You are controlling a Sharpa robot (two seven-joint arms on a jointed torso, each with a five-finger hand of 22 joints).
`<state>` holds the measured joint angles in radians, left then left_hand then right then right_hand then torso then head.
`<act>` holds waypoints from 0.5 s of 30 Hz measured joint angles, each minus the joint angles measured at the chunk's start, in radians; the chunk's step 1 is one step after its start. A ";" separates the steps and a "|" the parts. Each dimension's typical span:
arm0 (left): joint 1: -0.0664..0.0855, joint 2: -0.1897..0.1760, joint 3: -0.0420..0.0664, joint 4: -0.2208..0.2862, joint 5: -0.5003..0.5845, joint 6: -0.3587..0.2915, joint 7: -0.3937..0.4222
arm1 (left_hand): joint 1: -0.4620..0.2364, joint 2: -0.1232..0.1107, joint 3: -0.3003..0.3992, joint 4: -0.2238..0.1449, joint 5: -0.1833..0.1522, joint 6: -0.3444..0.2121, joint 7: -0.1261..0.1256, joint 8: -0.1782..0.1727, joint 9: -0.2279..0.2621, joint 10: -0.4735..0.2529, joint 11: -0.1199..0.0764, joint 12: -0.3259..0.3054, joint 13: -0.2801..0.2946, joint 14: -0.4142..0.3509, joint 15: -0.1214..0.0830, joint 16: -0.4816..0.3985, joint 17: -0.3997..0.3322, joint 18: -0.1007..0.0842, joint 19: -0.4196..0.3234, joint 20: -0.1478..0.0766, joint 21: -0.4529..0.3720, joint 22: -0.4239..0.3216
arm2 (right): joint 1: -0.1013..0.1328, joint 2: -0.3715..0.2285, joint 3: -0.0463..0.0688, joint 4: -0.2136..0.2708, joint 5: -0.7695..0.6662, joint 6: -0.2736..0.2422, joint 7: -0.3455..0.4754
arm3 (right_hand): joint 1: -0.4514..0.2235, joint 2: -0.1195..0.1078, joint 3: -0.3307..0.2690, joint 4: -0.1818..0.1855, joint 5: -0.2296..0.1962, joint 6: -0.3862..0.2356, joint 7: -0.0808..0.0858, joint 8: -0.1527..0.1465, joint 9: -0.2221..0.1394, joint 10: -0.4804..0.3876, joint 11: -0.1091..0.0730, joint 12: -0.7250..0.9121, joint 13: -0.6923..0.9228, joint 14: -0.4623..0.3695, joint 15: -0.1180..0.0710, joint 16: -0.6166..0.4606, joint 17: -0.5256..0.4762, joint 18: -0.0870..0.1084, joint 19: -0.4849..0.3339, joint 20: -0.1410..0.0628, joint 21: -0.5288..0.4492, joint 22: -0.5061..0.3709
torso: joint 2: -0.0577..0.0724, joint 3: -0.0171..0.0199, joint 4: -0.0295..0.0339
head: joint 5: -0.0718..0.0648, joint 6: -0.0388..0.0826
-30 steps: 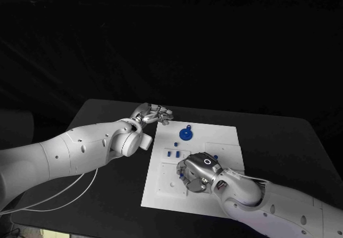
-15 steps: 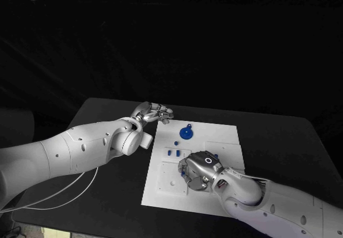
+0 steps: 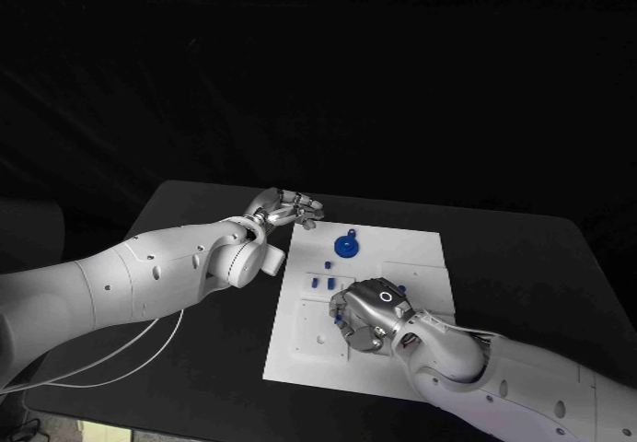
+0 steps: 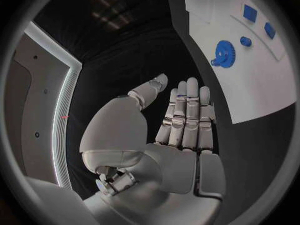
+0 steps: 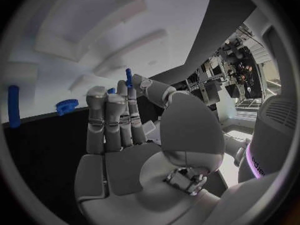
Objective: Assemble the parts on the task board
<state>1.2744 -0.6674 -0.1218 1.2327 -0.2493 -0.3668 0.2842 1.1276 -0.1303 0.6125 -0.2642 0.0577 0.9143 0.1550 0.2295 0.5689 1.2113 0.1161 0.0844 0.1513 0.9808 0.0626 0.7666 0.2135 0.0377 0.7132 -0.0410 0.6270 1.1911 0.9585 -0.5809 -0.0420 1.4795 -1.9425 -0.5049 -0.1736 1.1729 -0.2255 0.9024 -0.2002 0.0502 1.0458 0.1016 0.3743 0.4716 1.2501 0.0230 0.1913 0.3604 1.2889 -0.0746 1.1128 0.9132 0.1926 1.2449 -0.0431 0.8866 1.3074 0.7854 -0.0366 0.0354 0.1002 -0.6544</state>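
The white task board [image 3: 411, 258] lies in the middle of the black table. A blue gear [image 3: 345, 246] sits near its far edge, and it appears again as the gear [image 4: 222, 52] in the left wrist view. Small blue parts [image 3: 320, 284] lie just nearer than the gear. My right hand [image 3: 368, 315] hovers low over the board's near half. In the right wrist view this hand [image 5: 125, 130] pinches a thin blue peg [image 5: 129, 77] between thumb and a finger. My left hand [image 3: 285, 208] is off the board's far left corner. Its fingers [image 4: 186, 115] are partly bent and hold nothing.
Black table [image 3: 531, 267] surrounds the board on all sides. Another blue peg [image 5: 14, 112] and the gear [image 5: 65, 106] lie on the board beyond my right hand. A white cable [image 3: 120, 359] hangs from the left arm near the table's front left.
My right hand has edged slightly left over the board, still with the peg. The left hand has hardly moved.
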 measured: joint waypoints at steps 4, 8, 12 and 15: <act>0.000 0.000 0.000 0.000 0.000 0.000 0.000 | 0.000 0.000 0.000 0.000 0.000 0.000 0.000 0.000 0.000 0.000 0.000 0.000 0.000 0.000 0.000 0.000 0.000 0.000 0.000 0.000 0.000 0.001 | 0.000 0.000 0.000 -0.003 -0.004 -0.004 -0.004 | 0.000 0.000 0.000 0.000 0.000 0.000 0.000 0.000 0.000 0.000 0.000 -0.001 0.000 0.001 0.001 0.000 0.000 0.000 0.000 0.000 0.000 0.000 | 0.000 0.0001 0.0001 | 0.000 0.000; 0.000 0.000 0.000 0.000 0.000 0.000 0.000 | 0.000 0.000 0.000 0.000 0.000 0.000 0.000 0.000 0.000 0.000 0.000 0.000 0.000 0.000 0.000 0.000 0.000 0.000 0.000 0.000 0.000 0.001 | 0.000 -0.001 0.000 -0.005 -0.006 -0.003 -0.007 | 0.000 0.000 0.000 0.000 0.000 0.000 0.000 0.000 0.000 0.002 -0.001 0.002 0.000 0.001 0.001 0.000 0.000 0.000 0.003 -0.003 0.000 0.000 | 0.000 0.0000 -0.0001 | 0.000 0.000; 0.000 0.000 0.000 0.000 0.000 0.000 0.000 | 0.000 0.000 0.000 0.000 0.000 0.000 0.000 0.000 0.000 0.000 0.000 0.000 0.000 0.000 0.000 0.000 0.000 0.000 0.000 0.000 0.000 0.001 | 0.000 -0.002 0.000 -0.007 -0.007 0.002 -0.009 | 0.000 0.000 0.000 0.000 0.000 0.000 0.000 0.000 0.000 0.003 0.000 0.003 0.000 0.002 0.002 0.000 0.000 0.000 0.004 -0.004 0.000 0.000 | 0.000 -0.0002 -0.0004 | 0.001 -0.001; 0.000 0.000 0.000 0.000 0.000 0.000 0.000 | 0.000 0.000 0.000 0.000 0.000 0.000 0.000 0.000 -0.001 0.000 0.000 0.000 -0.001 0.000 0.000 0.000 0.001 0.000 0.000 0.000 0.000 0.001 | 0.000 -0.002 0.000 -0.009 -0.008 0.009 -0.009 | 0.000 0.000 0.000 0.000 0.000 0.000 0.000 -0.001 0.000 0.004 0.000 0.003 0.000 0.002 0.002 0.000 -0.001 0.000 0.004 -0.004 0.000 0.000 | 0.000 -0.0003 -0.0003 | 0.001 -0.002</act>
<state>1.2744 -0.6672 -0.1217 1.2327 -0.2491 -0.3668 0.2843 1.1276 -0.1302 0.6125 -0.2642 0.0576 0.9143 0.1550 0.2295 0.5680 1.2113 0.1161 0.0844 0.1504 0.9808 0.0626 0.7666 0.2144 0.0378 0.7132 -0.0410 0.6270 1.1918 0.9584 -0.5829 -0.0420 1.4700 -1.9504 -0.4963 -0.1830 1.1729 -0.2255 0.9023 -0.2002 0.0502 1.0459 0.1016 0.3736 0.4713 1.2541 0.0232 0.1939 0.3604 1.2906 -0.0730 1.1127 0.9123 0.1926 1.2490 -0.0466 0.8866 1.3074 0.7852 -0.0369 0.0351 0.1011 -0.6569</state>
